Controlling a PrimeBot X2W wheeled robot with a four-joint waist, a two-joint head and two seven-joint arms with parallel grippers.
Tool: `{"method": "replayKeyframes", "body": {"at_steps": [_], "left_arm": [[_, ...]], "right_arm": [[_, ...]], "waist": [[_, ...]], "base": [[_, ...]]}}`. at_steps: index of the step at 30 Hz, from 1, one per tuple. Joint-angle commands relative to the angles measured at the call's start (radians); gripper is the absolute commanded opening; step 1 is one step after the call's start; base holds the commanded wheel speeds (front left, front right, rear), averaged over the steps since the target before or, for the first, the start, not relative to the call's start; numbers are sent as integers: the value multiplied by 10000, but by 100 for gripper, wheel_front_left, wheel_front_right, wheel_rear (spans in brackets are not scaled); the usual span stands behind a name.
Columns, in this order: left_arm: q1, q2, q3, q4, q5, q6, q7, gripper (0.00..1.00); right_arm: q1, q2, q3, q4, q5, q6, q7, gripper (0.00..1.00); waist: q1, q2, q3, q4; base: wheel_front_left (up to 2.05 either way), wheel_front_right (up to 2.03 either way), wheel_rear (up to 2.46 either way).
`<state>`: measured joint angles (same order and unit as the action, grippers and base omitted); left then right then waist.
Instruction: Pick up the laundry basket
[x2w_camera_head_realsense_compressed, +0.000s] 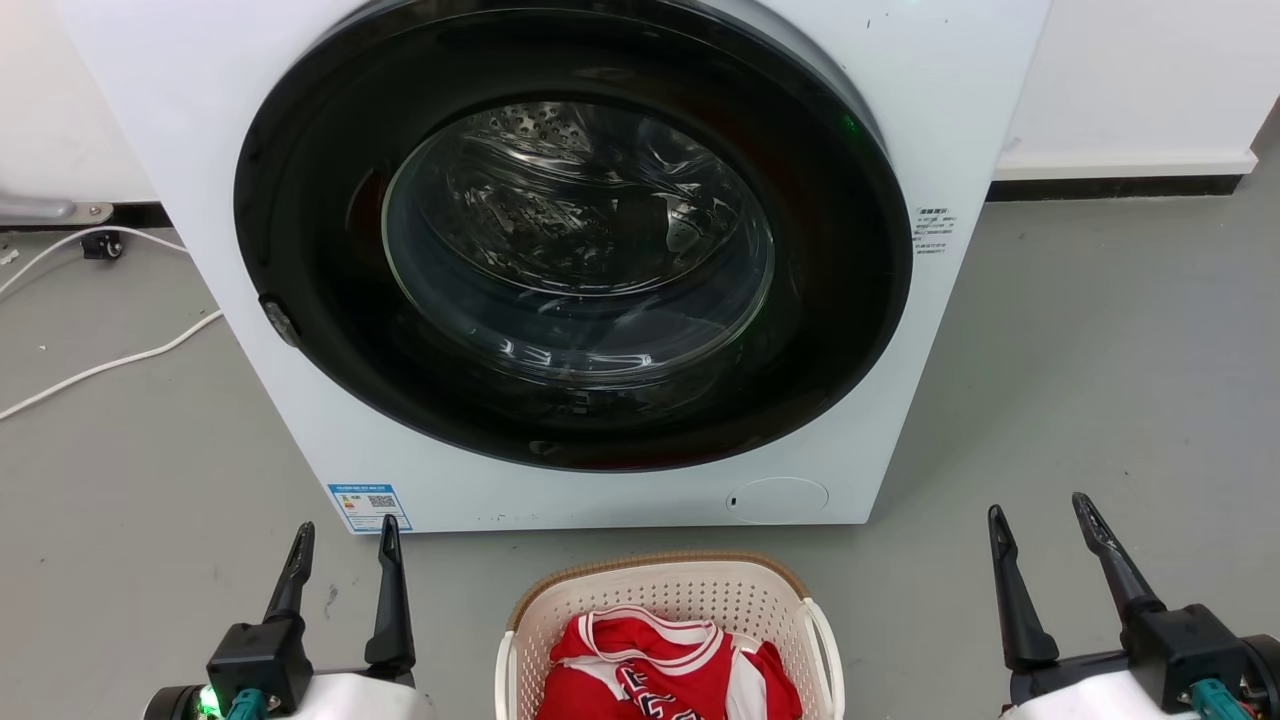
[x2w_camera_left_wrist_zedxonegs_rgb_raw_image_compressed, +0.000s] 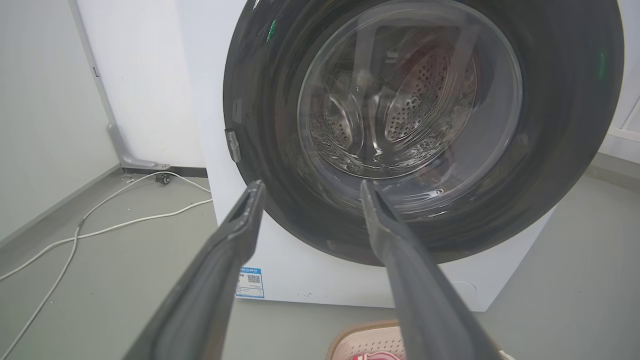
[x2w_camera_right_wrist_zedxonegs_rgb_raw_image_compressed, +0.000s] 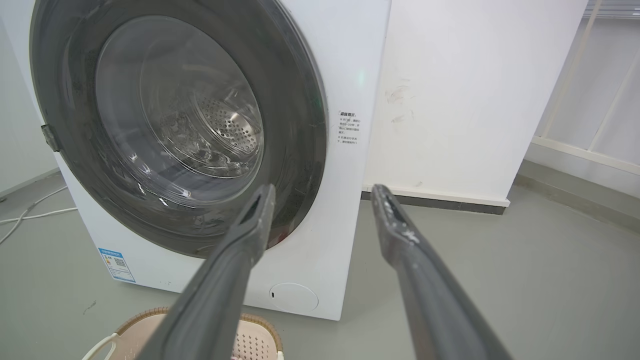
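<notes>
Flanking one laundry basket, one red jersey inside: left gripper, right gripper, jaws spread.

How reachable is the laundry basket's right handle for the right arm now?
Probably reachable: the open right end effector sits beside the laundry basket, and just grey floor lies between it and that white handle.
</notes>
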<state>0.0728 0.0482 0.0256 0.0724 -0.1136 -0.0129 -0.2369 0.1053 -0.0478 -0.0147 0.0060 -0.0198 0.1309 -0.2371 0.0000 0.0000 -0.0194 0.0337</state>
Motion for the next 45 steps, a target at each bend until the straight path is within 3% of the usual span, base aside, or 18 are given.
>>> {"method": "replayKeyframes", "body": {"at_steps": [1, 14, 45], "left_arm": [[69, 32, -10, -37, 192, 52, -86, 100], [251, 86, -57, 0, 1169, 236, -312, 100], [209, 111, -60, 141, 1085, 278, -311, 100]], "right_arm": [[120, -42, 2, -77, -217, -3, -84, 100], [247, -41, -49, -152, -1183, -3, -287, 100], [141, -39, -209, 70, -312, -3, -284, 100]], "waist": [[0, 0, 0, 4], [0, 0, -23, 10], [0, 0, -25, -17]], "base": [[0, 0, 0], [0, 0, 0], [0, 0, 0]]}}
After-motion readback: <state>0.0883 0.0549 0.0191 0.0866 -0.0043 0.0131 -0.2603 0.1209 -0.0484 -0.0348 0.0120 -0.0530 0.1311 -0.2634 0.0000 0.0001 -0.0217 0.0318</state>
